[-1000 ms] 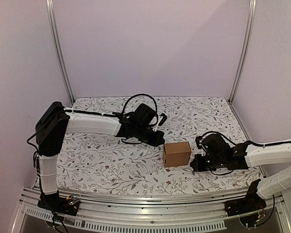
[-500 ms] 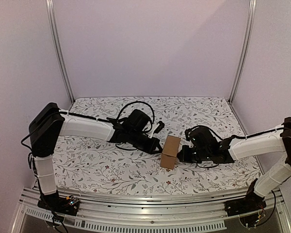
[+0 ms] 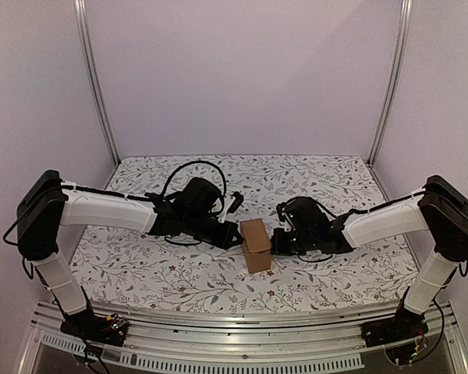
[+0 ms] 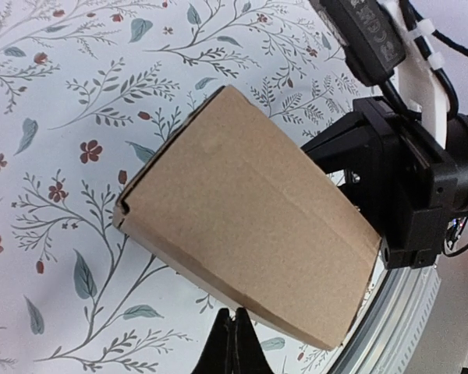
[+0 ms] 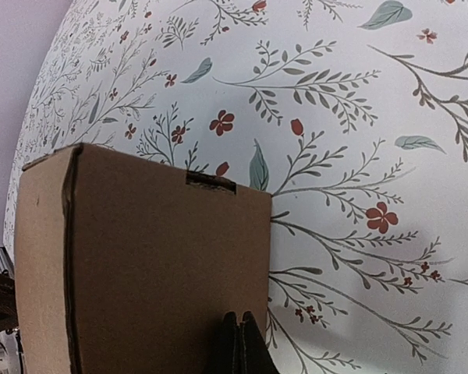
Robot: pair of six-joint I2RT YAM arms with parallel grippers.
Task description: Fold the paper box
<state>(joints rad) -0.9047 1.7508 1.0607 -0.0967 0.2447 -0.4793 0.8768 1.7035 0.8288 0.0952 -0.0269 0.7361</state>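
The left gripper (image 4: 234, 331) had its two fingers pressed flat together with nothing between them, and in its wrist view their tips met the lower edge of the paper box (image 4: 246, 249). The right gripper (image 5: 238, 335) was likewise closed to a thin seam and empty, its tips set against the broad brown face of the box on the opposite side. The box thus stood between the two grippers, met from left and right, on the floral tablecloth (image 5: 359, 117) a little nearer than the middle of the table. It was in its closed-up form, with a narrow slot (image 5: 210, 181) cut at one upper edge and a small gap at one corner seen from the left wrist. From overhead it stood taller than wide and was turned slightly askew. The left arm (image 3: 109, 210) and the right arm (image 3: 382, 222) both reached inward, low over the cloth, their black wrists flanking the box. An aluminium rail (image 3: 218, 319) ran along the near edge.
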